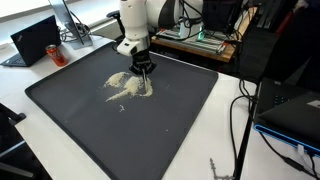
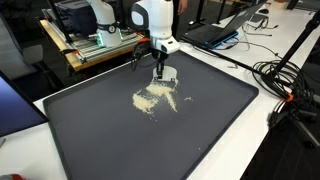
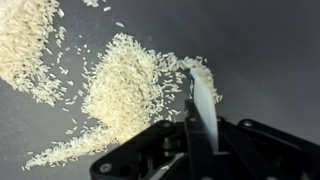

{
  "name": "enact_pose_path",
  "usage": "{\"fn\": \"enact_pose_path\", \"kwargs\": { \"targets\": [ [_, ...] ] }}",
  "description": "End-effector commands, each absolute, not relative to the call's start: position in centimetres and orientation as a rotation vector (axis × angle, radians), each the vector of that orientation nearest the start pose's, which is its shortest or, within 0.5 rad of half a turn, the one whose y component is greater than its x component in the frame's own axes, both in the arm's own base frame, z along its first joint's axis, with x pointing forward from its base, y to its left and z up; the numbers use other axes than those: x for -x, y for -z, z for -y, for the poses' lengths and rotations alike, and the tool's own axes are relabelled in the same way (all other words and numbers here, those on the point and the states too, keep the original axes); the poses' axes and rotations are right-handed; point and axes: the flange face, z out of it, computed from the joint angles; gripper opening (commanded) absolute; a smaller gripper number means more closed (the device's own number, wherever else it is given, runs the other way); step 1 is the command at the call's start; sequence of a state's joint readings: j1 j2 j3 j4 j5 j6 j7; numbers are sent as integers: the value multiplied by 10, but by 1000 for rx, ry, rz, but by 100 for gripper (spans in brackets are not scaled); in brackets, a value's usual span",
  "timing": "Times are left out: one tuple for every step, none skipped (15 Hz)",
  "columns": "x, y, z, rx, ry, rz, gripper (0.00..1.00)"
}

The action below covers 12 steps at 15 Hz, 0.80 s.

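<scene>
A pile of pale rice-like grains [image 1: 128, 87] [image 2: 155, 97] lies spread on a large black mat [image 1: 80, 130] [image 2: 100, 150]. My gripper [image 1: 146, 70] [image 2: 159, 68] points down at the edge of the pile. It is shut on a thin white card [image 3: 204, 100] held on edge, whose lower end reaches the mat among the grains. In the wrist view the main heap [image 3: 125, 85] lies just left of the card, a second patch [image 3: 25, 45] sits at the upper left, and the black gripper [image 3: 200, 140] fills the bottom.
A laptop [image 1: 38, 40] and an orange can [image 1: 58, 54] stand beyond one side of the mat. A metal rig [image 1: 200, 40] [image 2: 100, 42] sits behind the arm. Cables [image 1: 245, 110] [image 2: 290, 80] trail over the white table, and another laptop [image 2: 225, 30] stands nearby.
</scene>
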<state>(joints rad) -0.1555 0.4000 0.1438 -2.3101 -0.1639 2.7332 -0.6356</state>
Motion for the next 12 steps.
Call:
{"fn": "enact_pose_path", "kwargs": {
  "targets": [
    [-505,-173,-4,2886,14,1204,1],
    [-504,-174,-5,2883,15,1211,1],
    [-503,-175,-6,2879,15,1217,1],
    [-501,-176,-6,2878,16,1217,1],
    [-501,-177,-6,2878,19,1209,1],
    [-501,-182,-6,2887,39,1193,1],
    [-499,-185,-6,2889,50,1177,1],
    [-498,-192,-5,2900,73,1161,1],
    [-497,-197,-6,2901,87,1152,1],
    [-496,-204,-5,2913,114,1135,1],
    [-495,-212,-6,2918,141,1128,1],
    [-494,-219,-7,2921,166,1124,1]
  ]
}}
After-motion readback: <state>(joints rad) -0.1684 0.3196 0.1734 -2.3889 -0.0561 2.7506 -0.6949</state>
